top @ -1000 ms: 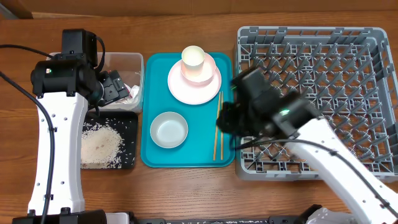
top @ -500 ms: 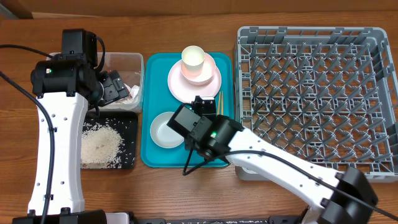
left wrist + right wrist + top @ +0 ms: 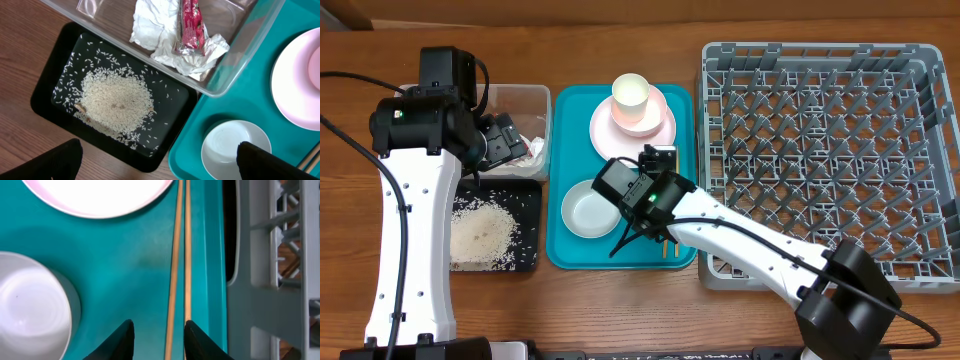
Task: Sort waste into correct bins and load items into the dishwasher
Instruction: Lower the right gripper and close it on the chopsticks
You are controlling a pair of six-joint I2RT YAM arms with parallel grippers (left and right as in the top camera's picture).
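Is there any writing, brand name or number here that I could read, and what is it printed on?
No text can be read in any view.
Red wrapper in the clear tub: pale marks that may be print, too blurred to read.
Teal tray and grey rack: no lettering visible.

Bright, even light from above casts soft shadows; the right gripper [image 3: 157,340] close up looks perhaps slightly blurred.
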